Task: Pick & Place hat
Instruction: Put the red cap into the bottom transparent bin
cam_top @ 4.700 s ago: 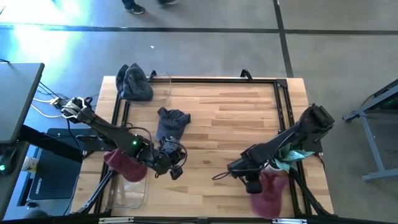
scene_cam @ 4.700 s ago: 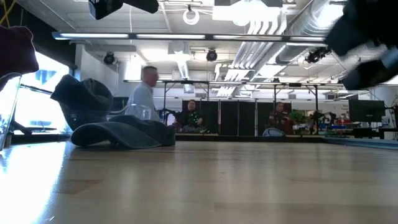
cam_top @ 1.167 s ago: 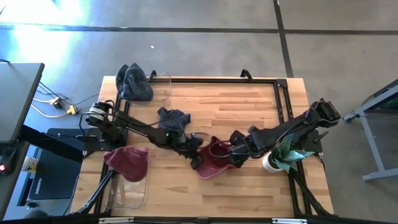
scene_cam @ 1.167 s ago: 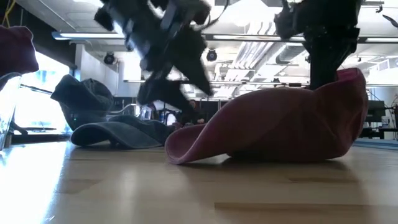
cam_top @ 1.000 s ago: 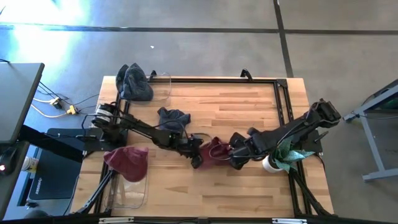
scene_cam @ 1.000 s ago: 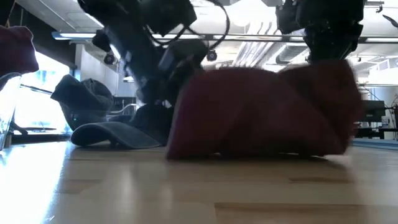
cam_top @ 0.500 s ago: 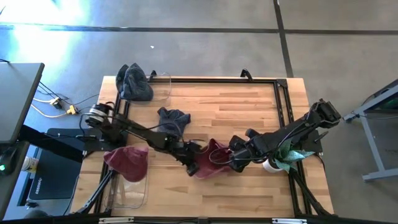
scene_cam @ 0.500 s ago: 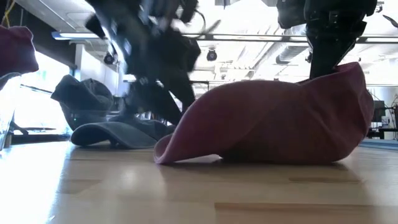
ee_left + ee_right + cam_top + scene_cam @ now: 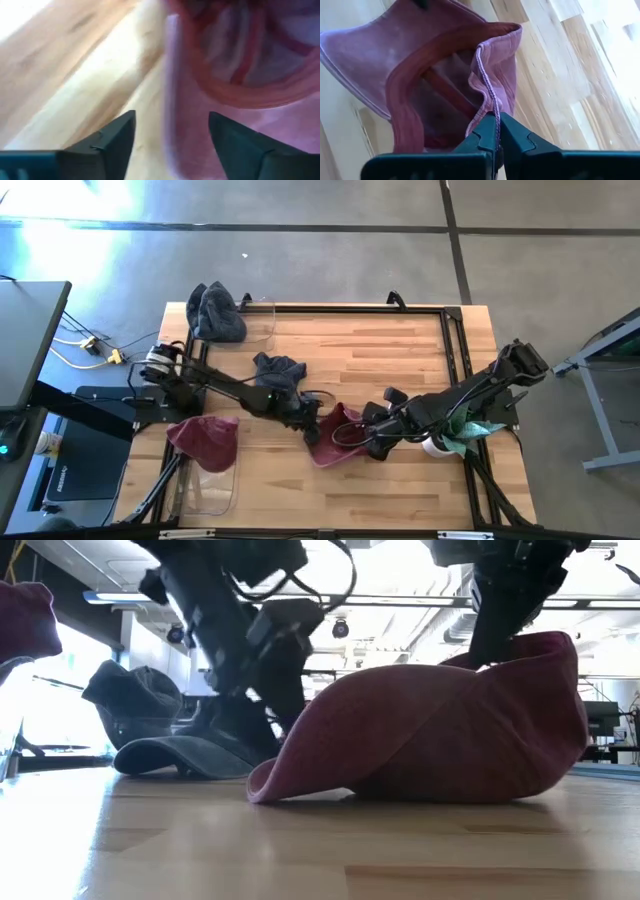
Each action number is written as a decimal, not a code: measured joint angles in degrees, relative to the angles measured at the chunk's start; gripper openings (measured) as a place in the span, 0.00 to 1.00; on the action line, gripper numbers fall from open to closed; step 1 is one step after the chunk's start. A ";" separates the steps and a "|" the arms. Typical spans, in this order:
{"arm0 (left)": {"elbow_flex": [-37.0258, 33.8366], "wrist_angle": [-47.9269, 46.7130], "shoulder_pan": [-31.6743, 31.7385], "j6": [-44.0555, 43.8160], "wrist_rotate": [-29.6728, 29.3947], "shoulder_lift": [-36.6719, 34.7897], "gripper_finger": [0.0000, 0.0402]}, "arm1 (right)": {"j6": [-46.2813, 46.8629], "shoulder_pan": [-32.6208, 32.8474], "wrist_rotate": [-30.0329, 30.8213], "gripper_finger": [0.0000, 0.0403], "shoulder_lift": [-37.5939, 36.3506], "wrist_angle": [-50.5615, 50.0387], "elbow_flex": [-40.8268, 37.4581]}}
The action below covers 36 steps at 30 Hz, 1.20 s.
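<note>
A maroon hat (image 9: 335, 440) lies opening-up on the wooden table (image 9: 400, 350), just right of the middle. In the low view its brim tip (image 9: 285, 790) rests on the wood and its far side (image 9: 550, 670) stands raised. My right gripper (image 9: 496, 120) is shut on the hat's rim. My left gripper (image 9: 172, 145) stands open at the hat's brim side (image 9: 313, 430), one finger over the bare wood and one over the brim. Whether it touches the hat I cannot tell. My right gripper pinches the rim of the hat's opening (image 9: 489, 107) between its two fingertips, at a corded seam on the side away from the brim. The fingers slant down from the table's right. The held side is raised while the brim and crown rest on the table.
A dark grey hat (image 9: 278, 372) lies just beyond my left arm. A blue-grey hat (image 9: 215, 312) sits on a clear bin at the far left corner, another maroon hat (image 9: 205, 442) on a clear bin at the near left. A green plant in a white pot (image 9: 465, 430) sits at the right edge.
A second ago the maroon hat was bunched up between the two grippers. It has spread out again toward the table's left, with its brim down on the wood. My right gripper has kept its hold on the rim and rolled a little.
</note>
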 joint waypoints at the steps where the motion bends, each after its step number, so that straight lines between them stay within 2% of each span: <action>1: 0.28 0.70 0.64 0.30 0.64 0.84 0.65 | 0.00 0.00 -0.07 0.01 0.00 0.27 0.00; 5: 0.08 1.70 1.58 4.18 3.19 3.22 0.71 | 0.07 0.00 -0.27 0.01 0.00 0.75 0.00; 9: 0.23 8.61 1.24 8.55 8.51 5.44 0.64 | 0.12 0.00 -0.36 0.02 0.00 0.70 0.00; 12: 0.23 9.08 0.30 7.37 11.04 5.67 0.51 | 1.24 -0.10 -0.05 0.01 -0.58 -0.18 0.00; 18: 0.34 6.97 -1.93 1.90 11.88 5.52 0.08 | 12.48 -1.16 5.18 0.03 -3.75 -7.72 0.00; 19: 0.42 6.76 -2.32 0.73 11.74 5.38 0.05 | 14.14 -1.43 5.54 0.03 -3.84 -9.21 0.00; 23: 0.34 5.93 -3.80 -6.56 10.78 4.40 0.05 | 16.66 -2.55 4.23 0.02 -2.71 -13.88 -0.01; 26: 1.35 4.46 -5.00 -11.85 9.21 2.56 0.02 | 16.51 -3.43 3.98 0.05 -0.97 -15.35 0.00; 32: 5.44 2.91 -5.64 -14.59 12.72 0.97 0.01 | 16.74 -7.91 -3.53 0.26 -1.30 -19.84 0.99; 36: 8.80 -2.88 -5.63 -14.81 15.29 0.77 0.01 | 15.94 -8.64 -4.59 0.38 -4.98 -21.08 4.93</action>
